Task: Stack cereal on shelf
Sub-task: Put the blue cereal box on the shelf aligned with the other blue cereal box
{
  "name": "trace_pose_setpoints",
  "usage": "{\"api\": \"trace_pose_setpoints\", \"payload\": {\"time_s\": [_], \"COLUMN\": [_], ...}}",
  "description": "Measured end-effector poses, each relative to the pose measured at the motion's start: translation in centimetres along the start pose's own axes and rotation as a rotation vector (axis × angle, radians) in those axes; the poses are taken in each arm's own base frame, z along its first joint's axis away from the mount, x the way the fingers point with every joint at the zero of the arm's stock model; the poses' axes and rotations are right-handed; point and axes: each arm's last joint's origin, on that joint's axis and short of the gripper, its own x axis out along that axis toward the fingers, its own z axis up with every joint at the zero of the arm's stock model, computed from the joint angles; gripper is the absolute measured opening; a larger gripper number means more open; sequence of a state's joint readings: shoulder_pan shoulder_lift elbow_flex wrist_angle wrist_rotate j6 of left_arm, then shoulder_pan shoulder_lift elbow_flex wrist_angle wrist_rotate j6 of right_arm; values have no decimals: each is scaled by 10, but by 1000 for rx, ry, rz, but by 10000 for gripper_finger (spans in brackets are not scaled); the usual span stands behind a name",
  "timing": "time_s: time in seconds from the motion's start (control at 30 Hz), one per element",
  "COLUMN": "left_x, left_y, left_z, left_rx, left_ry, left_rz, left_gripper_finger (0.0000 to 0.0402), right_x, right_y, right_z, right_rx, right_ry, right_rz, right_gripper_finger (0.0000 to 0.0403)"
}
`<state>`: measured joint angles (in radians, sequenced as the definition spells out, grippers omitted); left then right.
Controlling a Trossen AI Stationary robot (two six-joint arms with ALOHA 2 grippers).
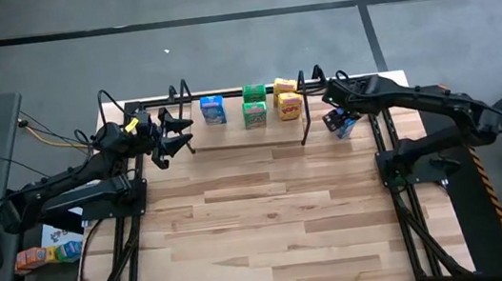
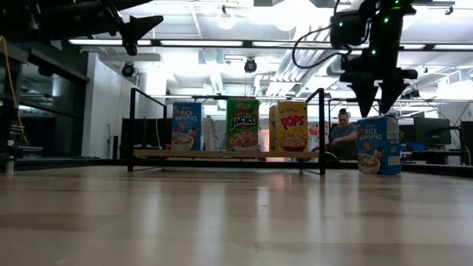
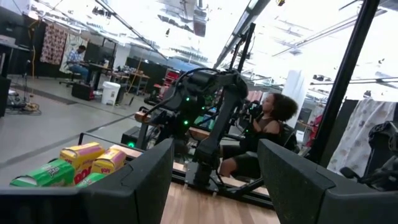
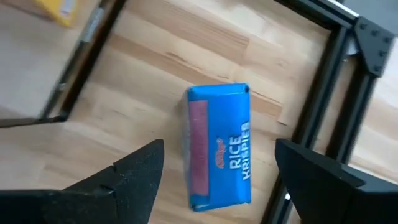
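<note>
The shelf point(image 1: 232, 141) stands at the table's far edge. On its plank stand a blue cereal box point(image 1: 213, 110), two green ones point(image 1: 254, 103) and two yellow-orange ones point(image 1: 288, 97). A second blue box point(image 1: 343, 125) stands upright on the table just right of the shelf's right hoop point(image 1: 305, 115). My right gripper point(image 1: 336, 116) hangs open above that box point(image 4: 217, 146), fingers pointing down, clear of its top in the low view point(image 2: 377, 92). My left gripper point(image 1: 177, 136) is open and raised by the shelf's left hoop.
The table's black frame rail point(image 4: 323, 74) runs close beside the blue box. More small boxes point(image 1: 49, 254) lie off the table to the left. A person point(image 2: 344, 131) sits beyond the far edge. The near half of the tabletop point(image 1: 271, 224) is bare wood.
</note>
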<state>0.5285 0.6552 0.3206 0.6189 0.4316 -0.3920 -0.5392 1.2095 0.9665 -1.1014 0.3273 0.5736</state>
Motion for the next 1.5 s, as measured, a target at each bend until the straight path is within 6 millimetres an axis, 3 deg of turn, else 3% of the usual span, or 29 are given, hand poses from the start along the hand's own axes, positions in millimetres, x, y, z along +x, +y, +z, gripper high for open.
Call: {"api": "trace_pose_setpoints", "payload": {"time_s": [0.47,0.67,0.97,1.07,1.2,1.4,1.5], "left_x": [0,0,0,0,0,0,0], "left_y": [0,0,0,0,0,-1,-2], "left_z": [0,0,0,0,0,2,4], "left_rx": [-27,-26,-26,-25,-15,-6,3], "left_ry": [3,3,3,3,2,-21,-41], "left_rz": [-2,-2,-2,-3,-3,-5,-13], "left_gripper_finger": [225,225,225,225,225,225,225], "right_x": [39,46,28,9,-39,-139,-180], "right_y": [18,18,9,2,-12,-33,-37], "right_z": [8,11,8,5,6,16,19], "right_rx": [-98,-119,-150,-169,-154,-86,-70], "right_ry": [151,178,135,149,94,-311,-552], "right_rz": [-83,-98,-18,38,82,268,400], "right_gripper_finger": [291,223,104,85,85,101,102]}}
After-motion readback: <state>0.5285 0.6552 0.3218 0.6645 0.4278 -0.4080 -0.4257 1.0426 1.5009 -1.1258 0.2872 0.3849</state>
